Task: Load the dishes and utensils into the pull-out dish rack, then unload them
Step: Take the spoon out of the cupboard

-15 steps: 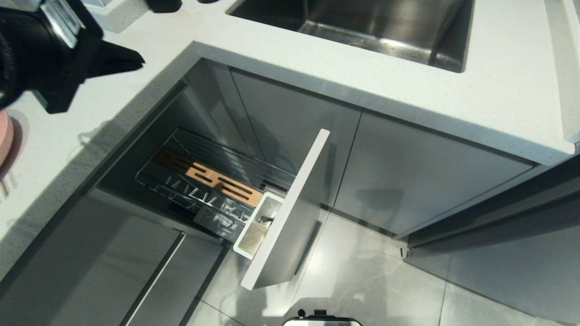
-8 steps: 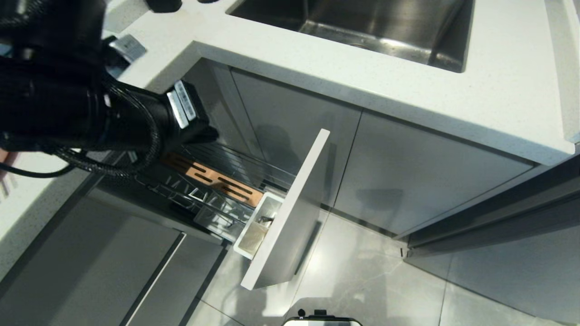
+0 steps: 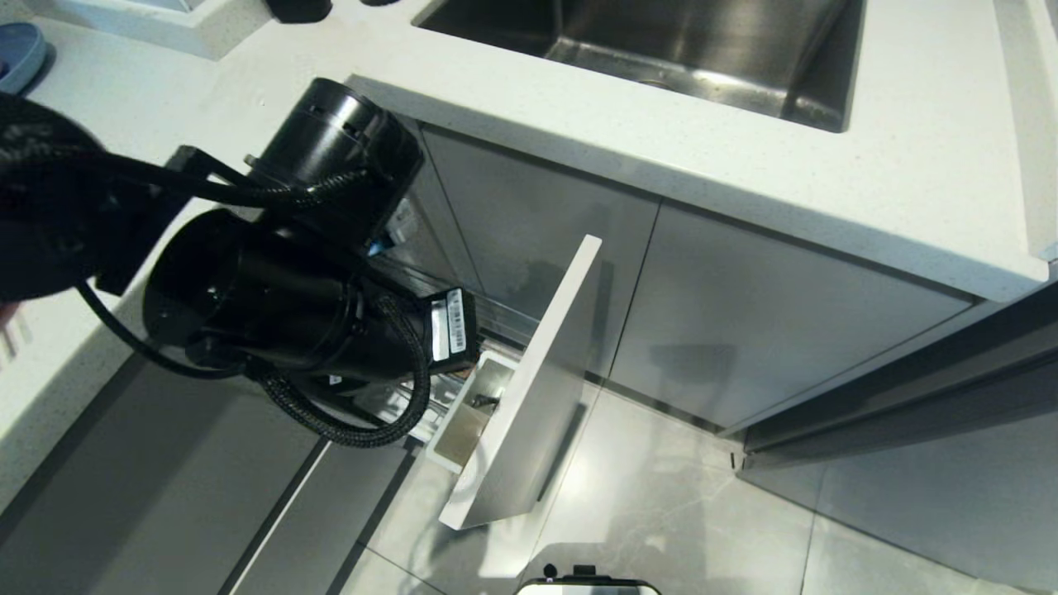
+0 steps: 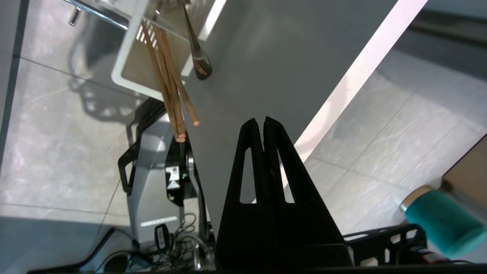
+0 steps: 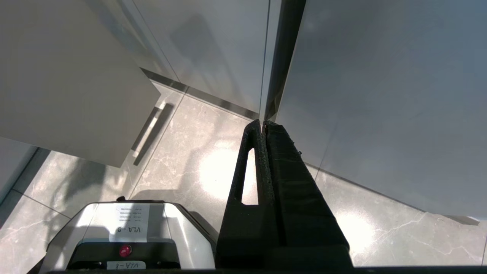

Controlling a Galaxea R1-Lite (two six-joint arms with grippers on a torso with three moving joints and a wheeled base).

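Note:
The pull-out dish rack stands drawn out of the cabinet, and my left arm (image 3: 289, 306) covers most of its wire. Its white utensil cup (image 3: 450, 450) and pale cabinet front (image 3: 537, 388) show past the wrist. In the left wrist view the chopsticks (image 4: 167, 80) and the grey spoon (image 4: 196, 49) stand in that cup (image 4: 123, 72). My left gripper (image 4: 263, 121) is shut and empty, level with the chopstick tips, a short way beside them and against the cabinet front (image 4: 266, 57). A blue plate is in view. My right gripper (image 5: 262, 123) hangs shut and parked over the floor.
The steel sink (image 3: 661, 49) is set in the white countertop (image 3: 744, 165) behind the rack. A blue plate (image 3: 16, 54) sits at the counter's far left. Grey cabinet doors (image 3: 744, 306) flank the rack, and the robot's base (image 4: 152, 182) stands on the tiled floor below.
My left arm has swung from above the counter at the upper left down and right over the rack, ending by the utensil cup and hiding the wooden strip. The gripper stayed shut.

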